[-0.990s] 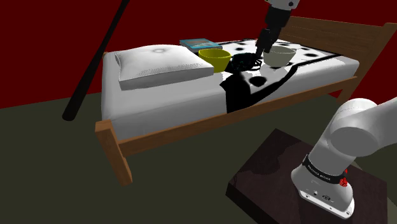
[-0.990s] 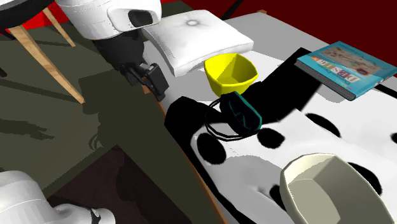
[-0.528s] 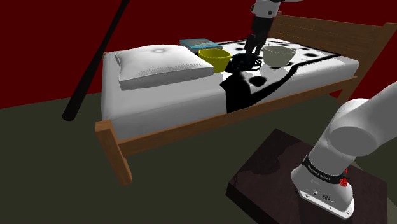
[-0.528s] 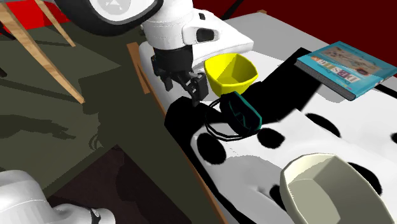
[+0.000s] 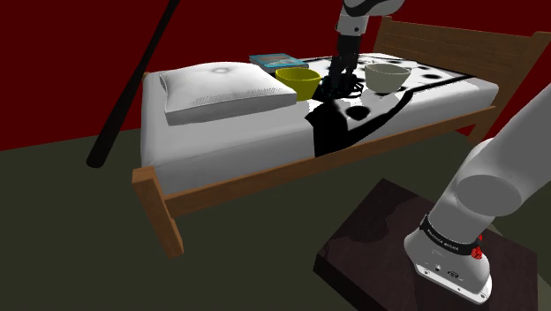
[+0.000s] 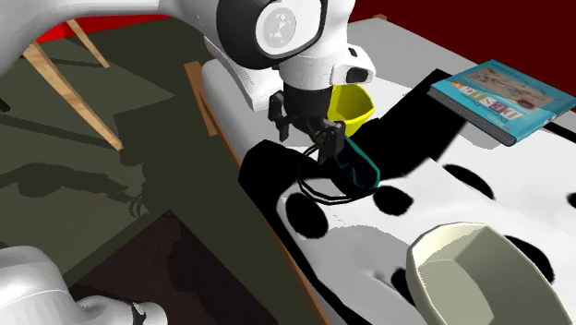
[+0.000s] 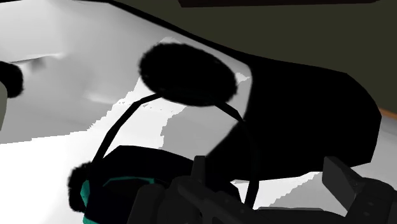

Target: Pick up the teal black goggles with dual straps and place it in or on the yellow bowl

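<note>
Shoulder view, left to right: pillow (image 5: 221,88), blue book (image 5: 277,60), yellow bowl (image 5: 298,81), goggles (image 5: 346,89), pale bowl (image 5: 387,78), all on the bed (image 5: 203,132). The goggles lie on the black-spotted cover just beside the yellow bowl, between it and the pale bowl. Nothing seen inside the yellow bowl.

The gripper (image 6: 309,140) hangs low over the goggle end nearest the yellow bowl, its fingers spread, clasping nothing.

Progress, my read: the reach looks about done and the grasp is not made. Closing, lift, carry and release are all left (a short hop, since the bowl is right alongside).

View differences:
- **Shoulder view:** gives the whole bed layout and the stand (image 5: 375,231). The goggles are only a dark lump under the wrist, and the finger gap can't be read there.
- **Second exterior view:** gives the finger gap, the teal rim of the goggles and the straps looped on the cover toward the bed edge. The arm covers part of the yellow bowl.
- **Wrist view:** gives the close-up, with the teal-edged goggle body right by the fingers and a thin strap arching off past a black spot. I cannot tell whether a finger touches the frame.
</note>
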Tool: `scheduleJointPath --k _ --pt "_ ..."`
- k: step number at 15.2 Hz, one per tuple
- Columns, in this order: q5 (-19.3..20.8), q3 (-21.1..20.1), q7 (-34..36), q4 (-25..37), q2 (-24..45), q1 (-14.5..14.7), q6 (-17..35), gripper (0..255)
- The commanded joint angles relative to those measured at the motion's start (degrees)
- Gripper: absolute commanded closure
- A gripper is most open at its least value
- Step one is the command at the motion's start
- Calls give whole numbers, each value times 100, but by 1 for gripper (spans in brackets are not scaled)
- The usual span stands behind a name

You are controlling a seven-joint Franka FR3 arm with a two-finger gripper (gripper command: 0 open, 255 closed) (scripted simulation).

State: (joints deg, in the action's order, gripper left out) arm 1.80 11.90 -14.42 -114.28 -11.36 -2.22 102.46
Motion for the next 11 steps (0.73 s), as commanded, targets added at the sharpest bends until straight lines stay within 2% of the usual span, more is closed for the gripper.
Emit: scheduleJointPath --k 1,5,11 --pt "-8 9 -9 -80 59 -2 129 0" --pt "-9 17 -11 -407 84 -6 481 0" --pt "-9 17 -11 -407 84 -6 481 0"
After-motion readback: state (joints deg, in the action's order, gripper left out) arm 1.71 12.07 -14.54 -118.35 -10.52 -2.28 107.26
